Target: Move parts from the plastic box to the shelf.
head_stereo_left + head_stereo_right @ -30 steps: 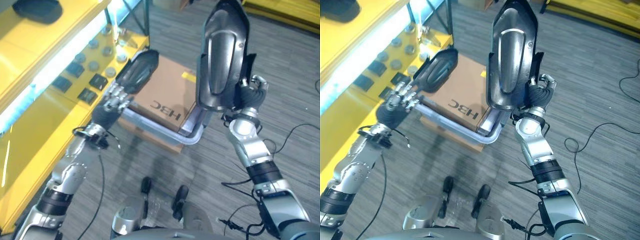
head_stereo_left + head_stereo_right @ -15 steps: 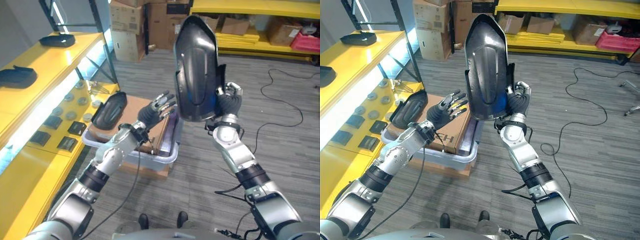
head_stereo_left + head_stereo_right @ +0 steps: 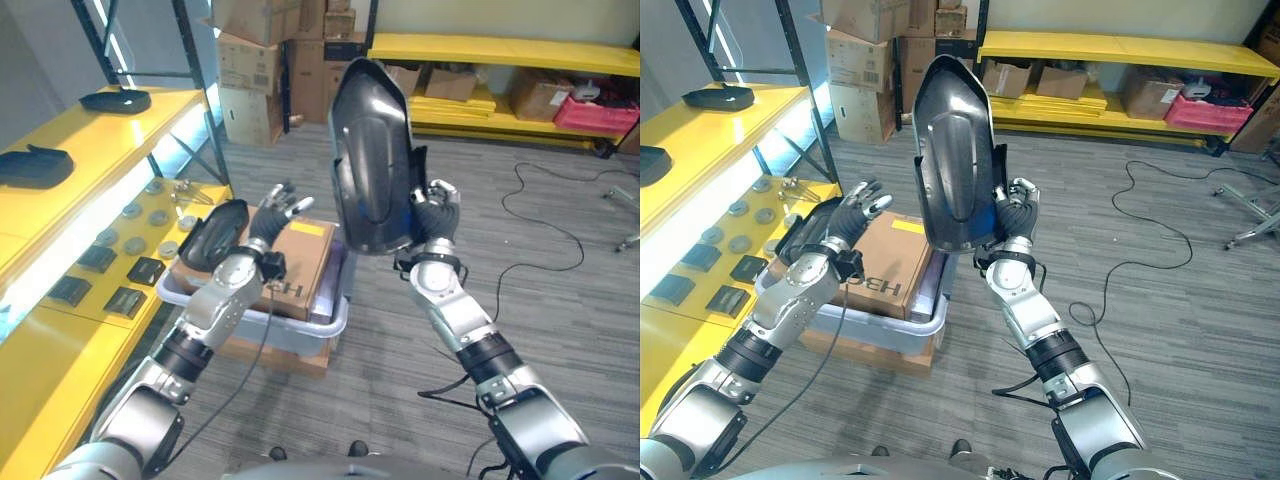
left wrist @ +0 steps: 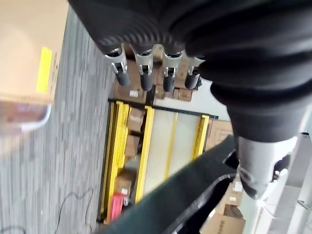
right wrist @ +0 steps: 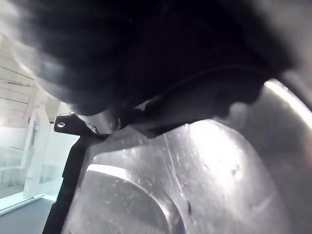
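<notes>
My right hand [image 3: 433, 213] is shut on a large glossy dark part [image 3: 370, 160], curled round its lower edge and holding it upright above the floor. The part's shiny face [image 5: 195, 170] shows close up in the right wrist view. A grey plastic box [image 3: 300, 328] sits on a cardboard box to its left, with a brown cardboard box [image 3: 295, 262] inside. A smaller dark part [image 3: 212, 243] lies at the plastic box's left end. My left hand [image 3: 268, 218] hovers open just right of that part, with its fingers [image 4: 146, 73] straight. The yellow shelf [image 3: 70, 195] stands at the left.
Two dark parts [image 3: 35, 165] [image 3: 115, 100] lie on the shelf's upper level. Small dark blocks and round discs [image 3: 120, 260] lie on its lower level. Cardboard boxes [image 3: 260, 60] and a low yellow rack [image 3: 500, 50] stand at the back. Grey carpet stretches to the right.
The camera has tilted up, showing more of the room. My left hand came off the smaller dark part and stayed open above the box. The right hand keeps the large part upright.
</notes>
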Available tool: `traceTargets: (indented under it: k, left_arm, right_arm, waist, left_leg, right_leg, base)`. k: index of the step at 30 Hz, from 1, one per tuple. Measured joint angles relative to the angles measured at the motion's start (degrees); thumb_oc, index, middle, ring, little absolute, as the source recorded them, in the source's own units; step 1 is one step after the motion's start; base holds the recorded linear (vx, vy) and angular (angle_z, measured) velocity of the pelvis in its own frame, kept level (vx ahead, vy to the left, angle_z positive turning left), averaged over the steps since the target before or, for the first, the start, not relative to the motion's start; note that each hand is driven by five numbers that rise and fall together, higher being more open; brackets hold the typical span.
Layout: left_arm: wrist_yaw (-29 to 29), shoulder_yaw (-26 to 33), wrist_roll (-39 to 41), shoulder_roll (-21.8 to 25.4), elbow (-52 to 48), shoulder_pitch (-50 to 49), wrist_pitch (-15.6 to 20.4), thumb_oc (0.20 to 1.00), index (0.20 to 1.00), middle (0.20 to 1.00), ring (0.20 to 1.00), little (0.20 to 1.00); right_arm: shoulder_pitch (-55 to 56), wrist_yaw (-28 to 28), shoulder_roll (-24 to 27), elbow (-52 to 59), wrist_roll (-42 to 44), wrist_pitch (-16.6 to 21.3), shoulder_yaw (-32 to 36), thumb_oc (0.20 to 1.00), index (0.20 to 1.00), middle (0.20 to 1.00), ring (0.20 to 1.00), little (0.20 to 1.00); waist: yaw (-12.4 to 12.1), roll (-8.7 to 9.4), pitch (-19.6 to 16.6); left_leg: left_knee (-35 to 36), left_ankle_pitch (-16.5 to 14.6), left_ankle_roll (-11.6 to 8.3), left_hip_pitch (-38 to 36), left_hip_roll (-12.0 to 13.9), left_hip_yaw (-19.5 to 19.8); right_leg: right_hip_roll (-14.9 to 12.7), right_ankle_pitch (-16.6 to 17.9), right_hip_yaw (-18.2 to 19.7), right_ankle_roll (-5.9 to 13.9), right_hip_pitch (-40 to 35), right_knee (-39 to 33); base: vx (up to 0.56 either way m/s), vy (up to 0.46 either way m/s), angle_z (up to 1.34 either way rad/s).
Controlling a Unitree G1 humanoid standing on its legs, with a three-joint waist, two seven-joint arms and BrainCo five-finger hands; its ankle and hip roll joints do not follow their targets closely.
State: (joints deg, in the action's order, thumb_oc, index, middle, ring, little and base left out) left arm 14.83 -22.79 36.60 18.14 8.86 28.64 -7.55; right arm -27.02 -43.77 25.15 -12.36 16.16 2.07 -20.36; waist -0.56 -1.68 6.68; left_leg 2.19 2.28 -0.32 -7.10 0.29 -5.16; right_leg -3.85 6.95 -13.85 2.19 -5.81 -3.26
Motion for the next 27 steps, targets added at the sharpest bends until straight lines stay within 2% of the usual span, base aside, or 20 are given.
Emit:
traceTargets:
  k: [6,12,19,27]
  left_arm:
    - [1.2,0.3,-0.2,-1.0,1.4,0.0,0.1,1.0,1.0,1.0,1.0,1.0]
    - [1.0,0.1,6.1,-4.0,1.6,0.0,-0.1,1.0,1.0,1.0,1.0,1.0]
    - [0.4,-0.3,9.4,-5.2,1.8,0.0,-0.1,1.0,1.0,1.0,1.0,1.0]
    - [-1.5,-1.2,9.3,-5.3,1.8,0.0,-0.1,1.0,1.0,1.0,1.0,1.0]
  right_arm:
    - [0.0,1.0,-0.5,0.0,0.2,0.0,0.0,0.2,0.2,0.2,0.2,0.2]
    - [0.0,1.2,-2.4,-0.3,0.2,0.0,-0.3,0.2,0.2,0.2,0.2,0.2]
    - [0.0,1.2,-2.7,-2.3,0.3,-1.0,-1.7,0.2,0.2,0.2,0.2,0.2]
    - [0.0,1.1,-4.9,-2.7,0.5,-2.0,-2.2,0.2,0.2,0.2,0.2,0.2]
  waist:
    - [-0.3,0.0,0.0]
    - [0.0,0.01,0.0]
    - [0.3,0.0,0.0]
    - [0.4,0.01,0.0]
  left_leg:
    - [0.1,0.1,0.07,-0.1,0.0,0.0]
    - [0.1,0.1,0.06,-0.2,0.0,-0.5]
    - [0.1,0.1,0.06,-0.3,0.0,-1.0]
    - [0.2,0.1,0.07,-0.4,0.0,-1.1]
  right_leg:
    - [0.1,0.3,0.0,0.04,0.0,-0.6]
    - [0.1,0.4,0.4,0.05,-0.1,-0.9]
    - [0.1,0.7,0.7,0.39,-0.2,-1.4]
    - [0.1,1.0,0.8,0.07,-0.3,-1.4]
  base:
    - [0.0,0.0,0.0]
    - [0.0,0.0,-0.02]
    - [0.01,-0.005,-0.03]
    - [0.0,0.0,0.0]
